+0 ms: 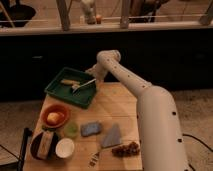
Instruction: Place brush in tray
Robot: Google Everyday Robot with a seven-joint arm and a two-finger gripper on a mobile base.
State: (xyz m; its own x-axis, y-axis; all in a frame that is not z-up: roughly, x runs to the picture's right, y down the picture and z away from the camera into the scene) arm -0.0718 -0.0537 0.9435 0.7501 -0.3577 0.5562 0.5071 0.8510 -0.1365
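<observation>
Camera view: white arm (pixel 131 84) reaches in from the right over the wooden table (pixel 121 107). The gripper (pixel 94 79) is at the far right edge of the dark green tray (pixel 54 93), just above the rim. Gripper state: cannot tell, it's too dark there.

The brush (pixel 83 85) lies slanted over the tray's right half, upper end at the gripper, lower end pointing down-left into the tray. Can't tell if it's resting on the tray floor or lifted. A tan-yellow oblong piece (pixel 70 82) sits in the tray just left of the brush.

Near the tray, toward the front:
- orange bowl (pixel 45 114) with a yellow item (pixel 54 118) inside
- green round piece (pixel 71 130)
- blue pad (pixel 91 128)
- grey wedge (pixel 112 136)
- white cup (pixel 65 148)
- dark round dish (pixel 35 148)
- small fork (pixel 94 159)
- brown cluster (pixel 126 148)
</observation>
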